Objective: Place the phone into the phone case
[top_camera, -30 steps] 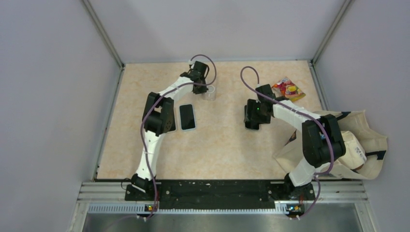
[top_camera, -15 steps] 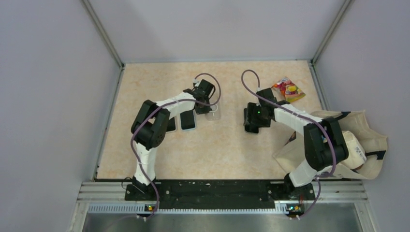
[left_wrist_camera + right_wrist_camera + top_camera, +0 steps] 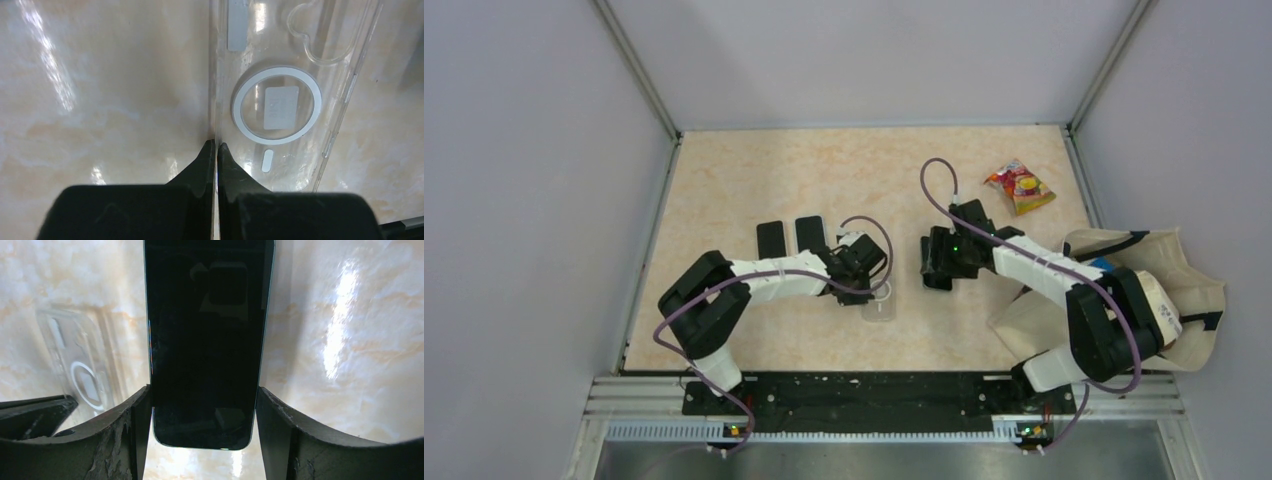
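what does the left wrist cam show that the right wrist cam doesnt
Only the left wrist: the left claw shut on the side wall of the clear case, with the case's white ring seen close up.
Only the right wrist: the dark-screened phone gripped between the fingers of the right claw.
Both: the case, which is small and at the left edge of the right wrist view, and the marbled table.
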You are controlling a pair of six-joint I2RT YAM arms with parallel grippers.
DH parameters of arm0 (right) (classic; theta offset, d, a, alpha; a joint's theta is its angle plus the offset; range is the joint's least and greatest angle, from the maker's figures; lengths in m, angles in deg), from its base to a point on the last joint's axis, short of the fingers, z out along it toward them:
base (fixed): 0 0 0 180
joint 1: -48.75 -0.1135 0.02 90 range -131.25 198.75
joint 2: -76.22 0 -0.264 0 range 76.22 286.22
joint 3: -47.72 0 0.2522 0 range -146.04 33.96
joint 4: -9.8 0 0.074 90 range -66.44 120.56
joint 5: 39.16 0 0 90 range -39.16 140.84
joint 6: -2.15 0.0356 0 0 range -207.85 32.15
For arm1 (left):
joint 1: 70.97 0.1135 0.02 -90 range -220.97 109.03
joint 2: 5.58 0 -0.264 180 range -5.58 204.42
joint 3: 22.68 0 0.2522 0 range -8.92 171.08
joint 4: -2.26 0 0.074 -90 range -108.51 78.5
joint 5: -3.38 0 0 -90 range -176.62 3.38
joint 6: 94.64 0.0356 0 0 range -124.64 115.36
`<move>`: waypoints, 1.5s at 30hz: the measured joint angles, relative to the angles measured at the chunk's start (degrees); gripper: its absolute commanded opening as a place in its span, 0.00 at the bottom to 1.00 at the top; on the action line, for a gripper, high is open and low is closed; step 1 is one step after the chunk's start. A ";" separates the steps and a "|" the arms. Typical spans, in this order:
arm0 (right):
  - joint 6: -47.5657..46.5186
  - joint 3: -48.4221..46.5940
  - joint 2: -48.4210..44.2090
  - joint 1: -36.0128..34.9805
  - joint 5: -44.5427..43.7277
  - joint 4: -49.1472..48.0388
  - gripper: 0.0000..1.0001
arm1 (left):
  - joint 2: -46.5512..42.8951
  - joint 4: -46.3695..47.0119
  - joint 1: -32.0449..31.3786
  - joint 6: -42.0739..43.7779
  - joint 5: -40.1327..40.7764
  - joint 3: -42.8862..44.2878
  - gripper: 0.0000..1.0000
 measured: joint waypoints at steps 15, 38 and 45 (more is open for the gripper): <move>6.16 1.75 -6.08 -7.69 -3.02 0.02 0.32 | -3.43 -0.39 -4.28 -8.59 0.22 -2.82 0.42; 18.45 -8.26 4.79 -31.04 -19.61 2.80 0.34 | -23.41 -1.16 8.44 -5.27 0.02 -16.37 0.44; 21.97 -9.01 8.28 -33.64 -22.16 4.98 0.52 | -25.44 0.13 9.22 -4.00 -1.57 -17.66 0.43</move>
